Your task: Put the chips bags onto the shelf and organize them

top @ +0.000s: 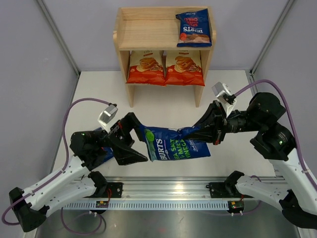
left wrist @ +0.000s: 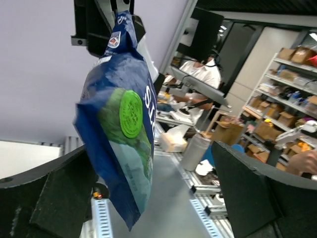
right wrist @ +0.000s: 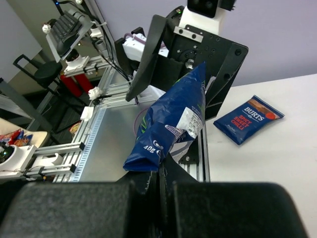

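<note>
One of five in hand: pinching the dark blue Burts bag (top: 174, 148) by its crimped end in the right claw (top: 200, 134), clamped fully shut on the seam. Holding it clear of the surface (top: 163, 106), slung sideways from that claw toward the left claw (top: 143, 145). Drooping limp from the pinch in the right wrist view, so judged light and floppy; gripping at the seam, probably, to spare the chips inside and leave the body free. Flanking its free end with the left claw spread wide, one finger to each side of the bag, neither pressing on it as far as can be told. Reads as readying a handover or a second grip, to square the bag up before shelving, since hard to set down neatly from one corner. Well beyond both claws, against the far wall, finding the wooden shelf (top: 119, 37): keeping two Cassava Chips bags (top: 146, 67) propped side by side, fronts outward, on the lower tier, and one red-labelled Burts bag (top: 194, 27) at the right end of the top tier. Cannot tell whether lying flat or leaning there. Leaving bare wood to that bag's left, likely room for the two not yet shelved. Close beside the left claw's wrist, spotting the last one, a Burts Spicy Sweet Chilli bag (right wrist: 248, 119), flat on the surface, mostly hidden under the left arm from above.
</note>
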